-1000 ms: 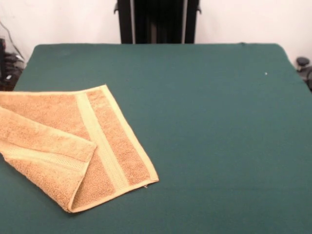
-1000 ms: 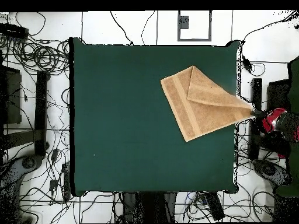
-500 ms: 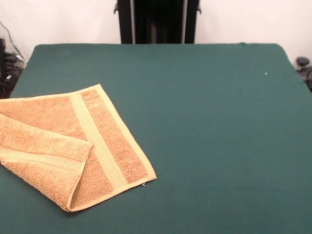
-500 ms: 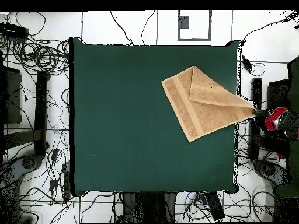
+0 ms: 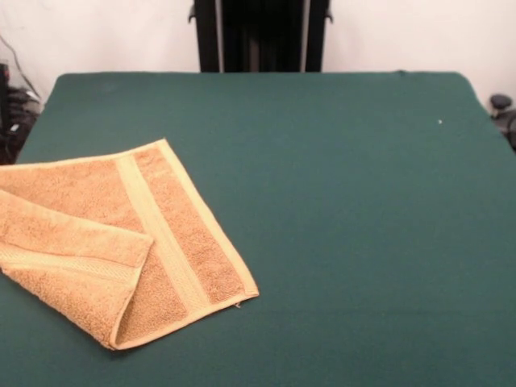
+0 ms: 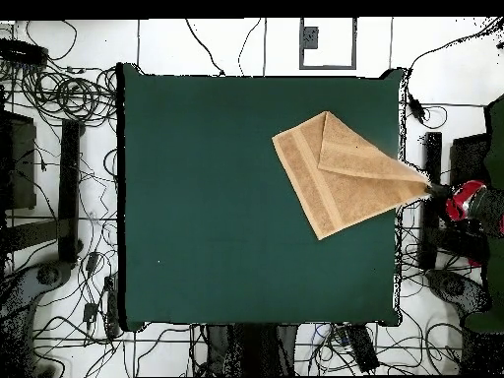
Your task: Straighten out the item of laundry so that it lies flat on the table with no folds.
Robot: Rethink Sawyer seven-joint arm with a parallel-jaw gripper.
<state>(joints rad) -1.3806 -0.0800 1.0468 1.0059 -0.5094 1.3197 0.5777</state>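
The golden-tan towel lies at the left of the green table, with one flap folded over its middle. Its left part runs out of the front view. A small white tag shows at its near corner. In the overhead view the towel lies by the table's right edge, and one corner is drawn to a point past that edge. My gripper, dark-tipped with a red wrist behind it, is shut on that corner. The gripper is out of the front view.
The robot's black pedestal stands at the table's far side. Cables and stands cover the floor around the table. Dark equipment stands just beyond the right table edge near the gripper.
The towel has slid a little toward the table's edge on the gripper's side, mostly within the first half second. The gripper has drawn back slightly with the corner. The fold stays.
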